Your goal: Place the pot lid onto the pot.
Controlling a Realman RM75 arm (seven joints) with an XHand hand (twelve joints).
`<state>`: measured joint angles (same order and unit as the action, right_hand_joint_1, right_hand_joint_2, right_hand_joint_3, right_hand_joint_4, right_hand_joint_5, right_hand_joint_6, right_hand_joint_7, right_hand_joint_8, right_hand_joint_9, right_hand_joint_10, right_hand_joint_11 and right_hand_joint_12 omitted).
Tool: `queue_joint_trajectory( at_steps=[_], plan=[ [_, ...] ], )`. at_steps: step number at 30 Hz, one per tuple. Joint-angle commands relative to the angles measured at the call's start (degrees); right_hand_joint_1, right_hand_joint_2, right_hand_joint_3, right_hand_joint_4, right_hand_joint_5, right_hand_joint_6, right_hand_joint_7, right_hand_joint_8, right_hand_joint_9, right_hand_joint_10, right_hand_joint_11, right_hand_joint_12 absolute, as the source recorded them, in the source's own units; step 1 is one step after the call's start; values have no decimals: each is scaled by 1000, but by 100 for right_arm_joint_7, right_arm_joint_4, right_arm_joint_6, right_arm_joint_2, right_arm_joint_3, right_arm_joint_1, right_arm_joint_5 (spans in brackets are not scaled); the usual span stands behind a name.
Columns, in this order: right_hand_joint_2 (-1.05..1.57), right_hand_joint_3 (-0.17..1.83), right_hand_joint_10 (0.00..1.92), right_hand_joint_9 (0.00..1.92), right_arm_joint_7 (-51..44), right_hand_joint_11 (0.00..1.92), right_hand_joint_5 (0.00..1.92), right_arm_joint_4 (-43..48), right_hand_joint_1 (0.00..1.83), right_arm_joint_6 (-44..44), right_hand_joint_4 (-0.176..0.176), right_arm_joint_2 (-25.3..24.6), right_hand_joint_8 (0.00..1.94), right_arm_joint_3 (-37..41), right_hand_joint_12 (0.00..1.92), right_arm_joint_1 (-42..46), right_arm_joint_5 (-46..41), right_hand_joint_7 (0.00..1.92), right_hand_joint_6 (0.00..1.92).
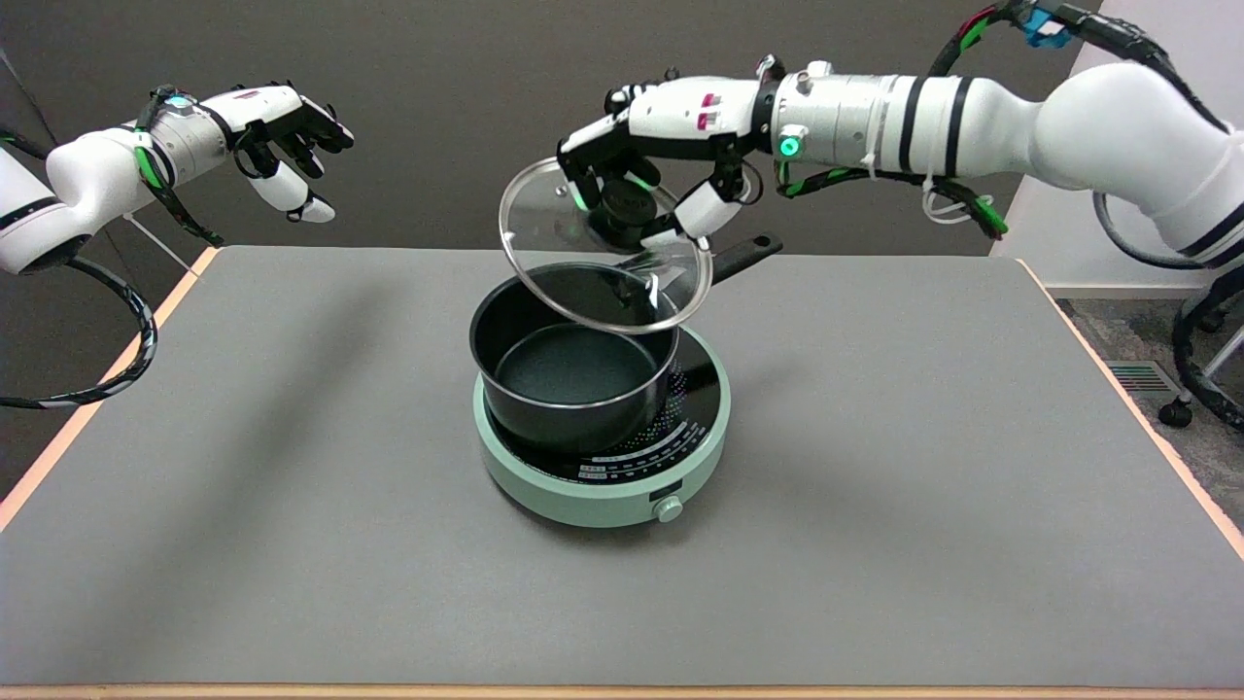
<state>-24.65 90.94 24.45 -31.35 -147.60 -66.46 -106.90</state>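
Observation:
A black pot [573,365] with a long black handle [746,255] stands on a mint-green induction cooker [603,491] in the middle of the table. Its inside holds nothing. My right hand [661,146] grips the black knob [627,209] of a round glass lid [544,219] with a metal rim. The lid hangs tilted in the air just above the pot's far rim, its lower edge overlapping the pot's back right side. Whether the lid touches the pot's rim I cannot tell.
The grey table [923,544] has an orange edge on the left and right. The idle left hand [287,136] hangs in the air at the upper left. A chair base and cables [1205,369] lie off the table's right side.

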Motion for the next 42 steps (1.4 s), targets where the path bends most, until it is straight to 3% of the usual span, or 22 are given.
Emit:
queue_joint_trajectory(
  at_steps=[1, 9, 19, 28, 42],
  plan=[
    [983, 576, 1921, 632, 1767, -1, 434, -125, 1317, 335, 172, -495, 1570, -93, 1921, 51, 2114, 722, 1532],
    [982, 569, 1921, 645, 2016, -1, 442, -112, 1318, 544, 172, -724, 1560, -85, 1921, -58, 2659, 726, 1517],
    [978, 570, 1921, 660, 2271, -1, 454, 44, 1319, 640, 170, -776, 1550, -93, 1921, -100, 2753, 733, 1496],
    [976, 574, 1921, 666, 2745, -1, 465, 546, 1320, 722, 166, -768, 1550, -85, 1921, -156, 3235, 733, 1485],
    [978, 578, 1921, 653, 2958, -1, 461, 689, 1318, 754, 164, -845, 1559, -93, 1921, -27, 3280, 729, 1479]
  ],
)
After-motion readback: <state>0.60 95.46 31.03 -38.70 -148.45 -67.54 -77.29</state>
